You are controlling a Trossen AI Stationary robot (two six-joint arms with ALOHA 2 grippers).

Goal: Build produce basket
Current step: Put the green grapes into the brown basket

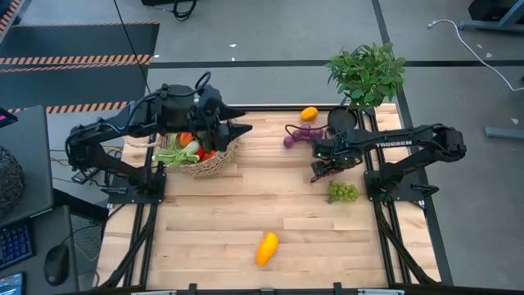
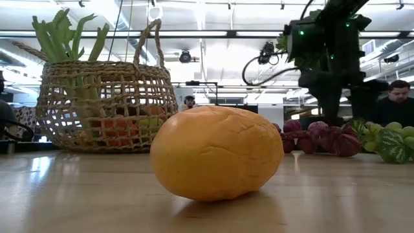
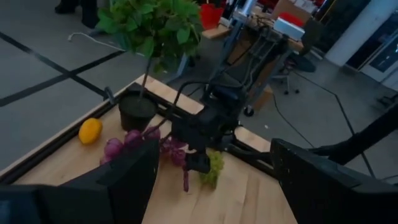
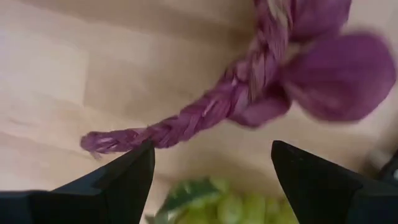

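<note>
The tan wicker basket [image 1: 199,160] stands at the far left of the table, with a leek, tomatoes and other produce inside; in the low view the basket [image 2: 107,107] shows its looped handle. My left gripper [image 1: 239,129] hovers open just past the basket's right rim. A string of purple onions lies far right of centre, and its braided stem [image 4: 186,121] stretches over the table below my open right gripper [image 4: 211,155], whose fingertips stand just short of it. Green grapes [image 1: 344,192] lie near the right gripper [image 1: 319,170]. A lemon [image 1: 309,114] rests by the far edge, and a yellow-orange mango [image 1: 266,247] near the near edge.
A leafy potted plant [image 1: 364,74] in a black pot [image 1: 342,119] stands at the far right corner, close behind the right arm. A dark wire-mesh basket [image 1: 6,184] sits off the table on the left. Bare wood lies between the basket and the mango.
</note>
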